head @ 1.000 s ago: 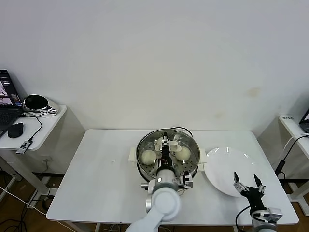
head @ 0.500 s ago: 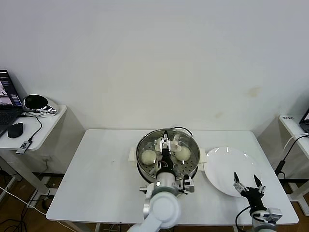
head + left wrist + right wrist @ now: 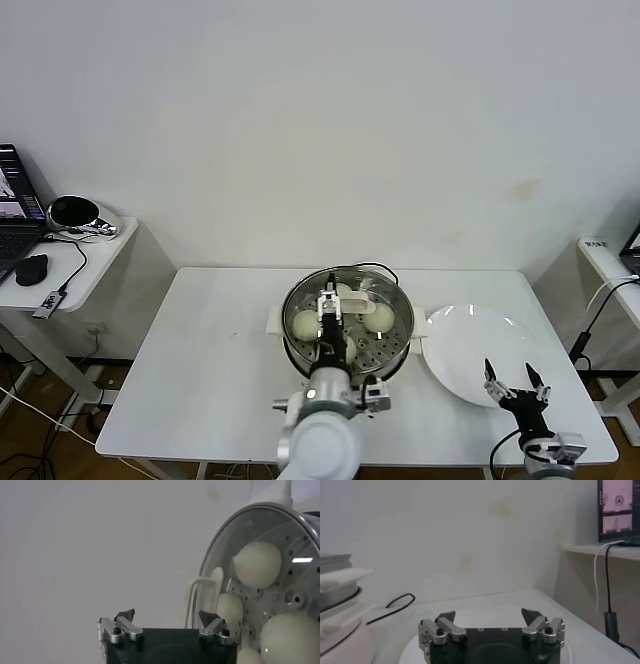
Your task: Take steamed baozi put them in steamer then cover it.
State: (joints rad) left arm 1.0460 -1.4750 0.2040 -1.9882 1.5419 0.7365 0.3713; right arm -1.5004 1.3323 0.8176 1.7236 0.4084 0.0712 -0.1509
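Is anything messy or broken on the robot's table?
Nothing stands out. The round cream-white buns sit inside the shiny steel steamer pot under its clear glass lid, nothing has spilled, and the flat white plate lies bare beside it.

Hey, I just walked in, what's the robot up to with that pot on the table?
The baozi sit in the steamer with the glass cover on. The left gripper hovers open above it. The right gripper waits open over the bare white plate.
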